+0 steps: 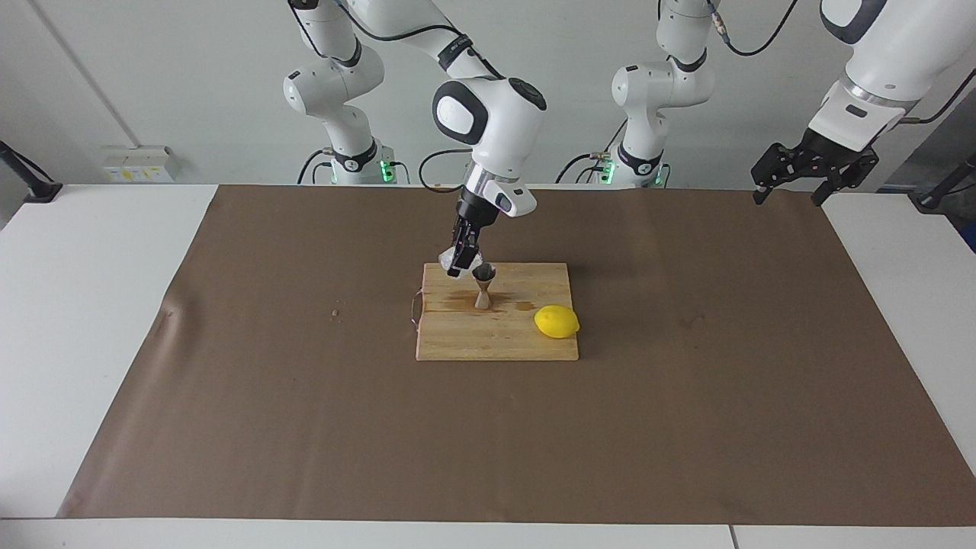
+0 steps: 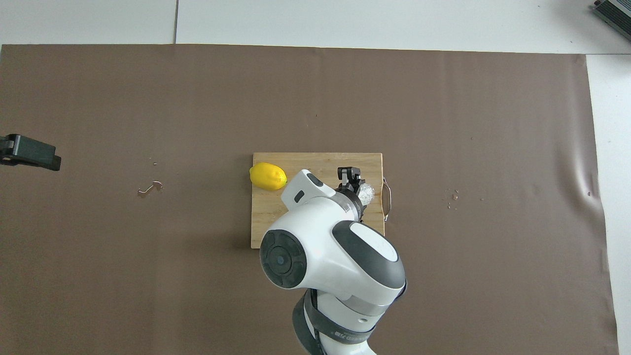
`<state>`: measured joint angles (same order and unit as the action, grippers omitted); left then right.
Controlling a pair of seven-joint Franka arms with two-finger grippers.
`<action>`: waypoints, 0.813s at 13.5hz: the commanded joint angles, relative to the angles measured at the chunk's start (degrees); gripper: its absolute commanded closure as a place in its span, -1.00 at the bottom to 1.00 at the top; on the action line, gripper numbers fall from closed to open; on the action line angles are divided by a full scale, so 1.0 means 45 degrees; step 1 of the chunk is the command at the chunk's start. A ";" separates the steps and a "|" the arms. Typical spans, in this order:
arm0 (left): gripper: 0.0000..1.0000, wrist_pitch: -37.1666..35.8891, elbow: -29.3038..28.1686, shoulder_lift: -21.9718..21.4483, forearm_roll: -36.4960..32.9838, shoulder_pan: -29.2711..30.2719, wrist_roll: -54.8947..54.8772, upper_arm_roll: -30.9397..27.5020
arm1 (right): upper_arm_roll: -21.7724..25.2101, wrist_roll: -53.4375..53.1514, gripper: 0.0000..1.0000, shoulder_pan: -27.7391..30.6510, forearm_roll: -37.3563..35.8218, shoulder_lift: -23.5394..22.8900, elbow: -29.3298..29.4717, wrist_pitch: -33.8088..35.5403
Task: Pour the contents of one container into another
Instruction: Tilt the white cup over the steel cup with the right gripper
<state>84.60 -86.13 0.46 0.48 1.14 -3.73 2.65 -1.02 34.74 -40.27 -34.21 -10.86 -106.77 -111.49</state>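
In the facing view, a wooden board (image 1: 497,313) lies in the middle of the brown mat (image 1: 229,366) that covers the bench (image 1: 99,305). A small metal jigger (image 1: 483,287) stands upright on the board, in its half nearer the robots, and a dark wet stain spreads on the wood around its foot. The right tool (image 1: 463,259) hangs just above the board beside the jigger, toward the right arm's end. It is closed on a small bumpy glass cup (image 1: 448,259), which is tilted with its mouth turned toward the jigger's upper cone and close against its rim. A lemon (image 1: 557,321) rests on the board's edge toward the left arm's end, farther from the robots than the jigger and apart from it. The left tool (image 1: 797,179) waits high in the air over the corner of the mat at the left arm's end, with its fingers spread wide and nothing between them.

In the overhead view, the right arm's bulk covers much of the board (image 2: 276,217) and hides the jigger. The right tool (image 2: 354,183) pokes out past the wrist, with the glass cup (image 2: 367,193) showing as a whitish lump beside it. The lemon (image 2: 267,176) sits at the board's corner. Only a dark piece of the left tool (image 2: 29,153) shows at the frame's edge, over the mat (image 2: 148,271).
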 commanded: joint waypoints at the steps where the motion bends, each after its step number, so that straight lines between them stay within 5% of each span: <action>1: -1.00 0.0126 -0.0099 -0.0062 0.0049 0.0099 0.0010 -0.0003 | -0.0144 -0.0473 0.94 0.0004 -0.0873 -0.0224 0.0075 0.0244; 11: -1.00 0.0028 -0.0487 -0.0276 -0.0009 -0.0038 -0.0030 -0.0022 | -0.0144 -0.0962 0.94 -0.0661 -0.2163 -0.0283 -0.0043 0.0849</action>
<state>84.55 -86.26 0.45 0.48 1.19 -3.73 2.50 -1.05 31.97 -43.48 -41.70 -12.02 -106.88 -108.54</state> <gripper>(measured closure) 0.000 0.493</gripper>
